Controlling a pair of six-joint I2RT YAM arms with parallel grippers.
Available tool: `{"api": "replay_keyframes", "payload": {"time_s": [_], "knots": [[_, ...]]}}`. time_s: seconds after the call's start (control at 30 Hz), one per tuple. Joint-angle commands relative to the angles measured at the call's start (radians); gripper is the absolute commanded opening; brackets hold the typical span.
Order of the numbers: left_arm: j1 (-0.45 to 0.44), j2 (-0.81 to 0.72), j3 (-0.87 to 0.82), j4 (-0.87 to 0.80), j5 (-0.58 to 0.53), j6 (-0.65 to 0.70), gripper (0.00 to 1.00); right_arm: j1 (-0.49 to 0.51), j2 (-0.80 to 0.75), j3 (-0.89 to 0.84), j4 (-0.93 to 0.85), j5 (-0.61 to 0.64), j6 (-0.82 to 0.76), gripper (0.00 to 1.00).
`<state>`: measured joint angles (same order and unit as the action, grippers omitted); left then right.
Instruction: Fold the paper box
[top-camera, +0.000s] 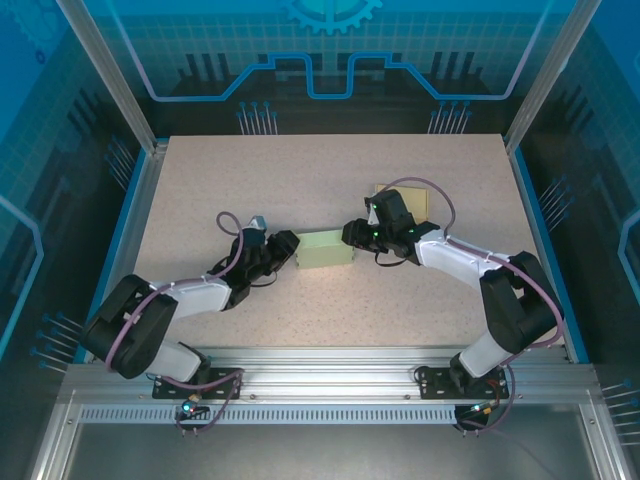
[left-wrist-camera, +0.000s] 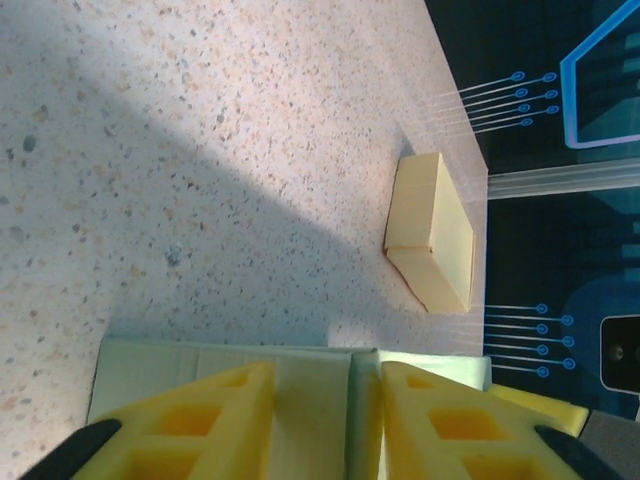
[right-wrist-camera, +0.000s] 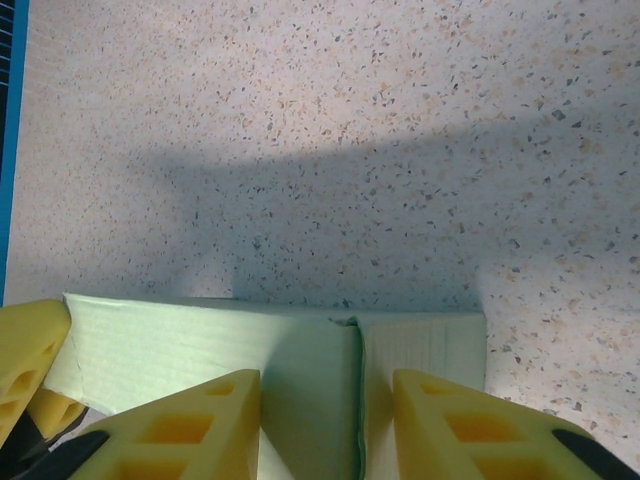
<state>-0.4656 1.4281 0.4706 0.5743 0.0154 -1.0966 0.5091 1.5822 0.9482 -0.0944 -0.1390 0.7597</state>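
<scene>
Top external: pale green folded paper box (top-camera: 326, 249) lying mid-table, flanked end to end by left gripper (top-camera: 288, 249) and right gripper (top-camera: 352, 237). Both pairs of yellow fingers (right-wrist-camera: 180, 425) narrowed partway at its ends; actual hold impossible to tell.

Paper box (top-camera: 326, 249): pale mint green, plain. Second box (left-wrist-camera: 432, 232): tan-cream. Table (top-camera: 300, 180): beige with fine dark and orange speckle. Left gripper's fingers (left-wrist-camera: 205, 425) and right gripper's fingers (right-wrist-camera: 175, 435): bright yellow. Left arm (top-camera: 195, 295) and right arm (top-camera: 460, 262): black with white links, purple cables (top-camera: 130, 330). Enclosure walls (top-camera: 330, 60): blue with a cyan circuit-line pattern.
</scene>
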Motion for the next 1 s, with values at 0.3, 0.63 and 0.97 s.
{"api": "replay_keyframes", "payload": {"time_s": [0.3, 0.63, 0.97], "knots": [[0.013, -0.21, 0.183, -0.461, -0.095, 0.664, 0.71, -0.004, 0.046, -0.022, -0.13, 0.015, -0.017, 0.36], [-0.045, -0.097, 0.338, -0.576, 0.323, 1.523, 0.8, 0.006, 0.038, 0.018, -0.184, 0.035, -0.03, 0.36], [-0.058, 0.146, 0.539, -0.777, 0.263, 1.681, 0.82, 0.018, 0.045, 0.034, -0.194, 0.038, -0.025, 0.36]]}}
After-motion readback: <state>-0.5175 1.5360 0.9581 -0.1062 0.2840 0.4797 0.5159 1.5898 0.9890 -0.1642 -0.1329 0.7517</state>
